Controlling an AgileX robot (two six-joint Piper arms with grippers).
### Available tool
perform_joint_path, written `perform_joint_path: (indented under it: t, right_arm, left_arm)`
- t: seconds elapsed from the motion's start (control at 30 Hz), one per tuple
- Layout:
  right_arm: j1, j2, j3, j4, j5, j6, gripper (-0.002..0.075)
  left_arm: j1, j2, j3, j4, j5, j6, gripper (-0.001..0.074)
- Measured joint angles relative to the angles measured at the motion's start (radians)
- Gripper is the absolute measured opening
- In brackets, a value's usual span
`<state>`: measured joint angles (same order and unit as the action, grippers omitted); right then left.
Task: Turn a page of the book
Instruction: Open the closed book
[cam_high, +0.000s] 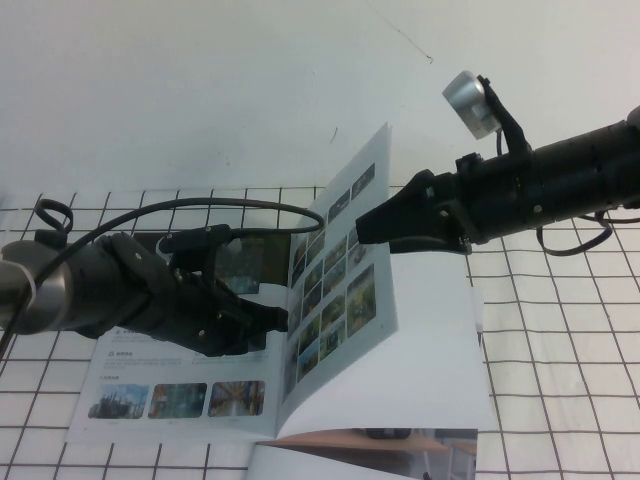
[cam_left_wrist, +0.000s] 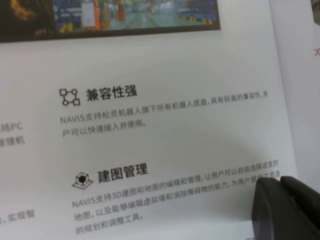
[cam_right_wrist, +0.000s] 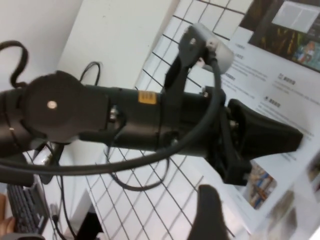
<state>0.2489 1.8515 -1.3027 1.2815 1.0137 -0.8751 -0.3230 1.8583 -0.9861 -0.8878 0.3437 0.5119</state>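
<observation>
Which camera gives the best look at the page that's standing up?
The high view: the page stands upright mid-turn, its photo rows visible, right end effector at its edge. The left wrist view shows only the flat text page; the right wrist view mostly the other arm.

The page (cam_high: 335, 270) stands raised between both arms, blocking passage across the book (cam_high: 180, 375). Left pincer (cam_high: 270, 320) sits low on the left leaf; right pincer (cam_high: 365, 228), jaws apart, astride the page's edge. Gridded worktop (cam_high: 560, 340) right of the book lies free.

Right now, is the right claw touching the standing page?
Cannot tell: in the high view the right claw meets the page, with no gap or contact plain.
</observation>
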Motion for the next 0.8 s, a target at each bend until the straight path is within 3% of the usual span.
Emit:
perform_joint_path:
  t: [0.57, 0.8]
  right_arm:
    - [0.013, -0.040, -0.002, 0.077, 0.048, -0.051, 0.0463]
    - [0.013, -0.040, -0.003, -0.188, -0.035, 0.033, 0.0462]
  left_arm:
    - [0.000, 0.000, 0.000, -0.006, -0.005, 0.000, -0.0003]
    - [0.000, 0.000, 0.000, -0.006, -0.009, 0.002, -0.0003]
